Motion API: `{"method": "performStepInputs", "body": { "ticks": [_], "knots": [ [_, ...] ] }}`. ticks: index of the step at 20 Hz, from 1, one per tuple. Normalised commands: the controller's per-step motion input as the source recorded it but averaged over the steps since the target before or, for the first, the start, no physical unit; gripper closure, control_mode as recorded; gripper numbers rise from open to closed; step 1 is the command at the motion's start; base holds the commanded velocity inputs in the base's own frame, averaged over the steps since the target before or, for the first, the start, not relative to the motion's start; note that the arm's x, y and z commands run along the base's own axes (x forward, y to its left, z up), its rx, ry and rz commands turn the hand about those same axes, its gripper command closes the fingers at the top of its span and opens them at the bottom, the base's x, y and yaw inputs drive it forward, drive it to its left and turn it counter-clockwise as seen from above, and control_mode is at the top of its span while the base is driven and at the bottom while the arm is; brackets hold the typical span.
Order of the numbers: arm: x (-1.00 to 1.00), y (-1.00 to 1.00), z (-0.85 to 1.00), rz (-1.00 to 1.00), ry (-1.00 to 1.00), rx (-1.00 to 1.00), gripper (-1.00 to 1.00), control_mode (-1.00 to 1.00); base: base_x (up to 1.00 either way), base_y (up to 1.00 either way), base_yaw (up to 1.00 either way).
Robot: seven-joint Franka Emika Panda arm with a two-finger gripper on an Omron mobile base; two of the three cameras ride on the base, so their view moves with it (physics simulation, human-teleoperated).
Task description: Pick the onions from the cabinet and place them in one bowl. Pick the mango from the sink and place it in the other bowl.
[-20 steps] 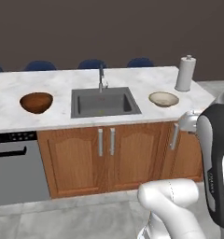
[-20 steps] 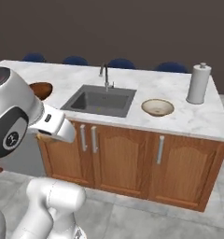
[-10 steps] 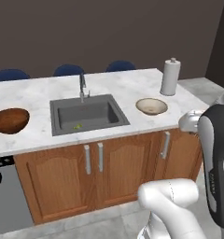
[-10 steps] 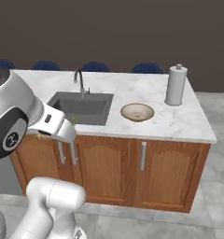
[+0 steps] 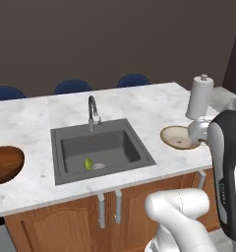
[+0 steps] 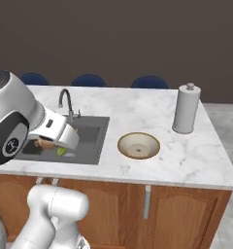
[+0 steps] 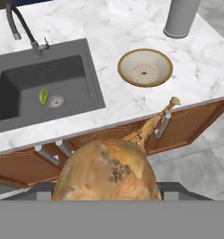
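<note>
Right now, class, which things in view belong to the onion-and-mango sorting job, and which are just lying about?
Part of the job:
- tan onion, held in the gripper
- mango, lying in the sink beside the drain
- light tan bowl, nothing in it
- dark wooden bowl, at the counter's left end

Just lying about:
- paper towel roll
- faucet
- blue chairs behind the counter

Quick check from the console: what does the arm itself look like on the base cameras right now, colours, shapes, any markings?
The robot arm is built of glossy white rounded shells with dark grey to black joint sections between them. In the right base view a large domed white link carries a small round dark emblem, and a white angled segment shows small dark markings. In the left base view a black band runs down a white link. No loose cables show.
</note>
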Motion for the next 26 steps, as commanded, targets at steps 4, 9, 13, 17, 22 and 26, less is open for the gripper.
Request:
{"method": "performStepInputs", "body": {
  "ticks": [4, 9, 13, 17, 22, 26],
  "knots": [
    [0.0, 0.0, 0.0, 0.0, 0.0, 0.0, 1.0, 1.0, 0.32, -0.25, 0.0],
    [0.0, 0.0, 0.0, 0.0, 0.0, 0.0, 1.0, 1.0, 0.16, -0.49, 0.0],
    [0.0, 0.0, 0.0, 0.0, 0.0, 0.0, 1.0, 1.0, 0.3, -0.36, 0.0],
    [0.0, 0.0, 0.0, 0.0, 0.0, 0.0, 1.0, 1.0, 0.45, -0.16, 0.01],
    [0.0, 0.0, 0.0, 0.0, 0.0, 0.0, 1.0, 1.0, 0.31, 0.0, 0.0],
    [0.18, -0.11, -0.03, 0.02, 0.0, 0.0, 1.0, -1.0, 0.07, -0.01, 0.0]
  ]
}}
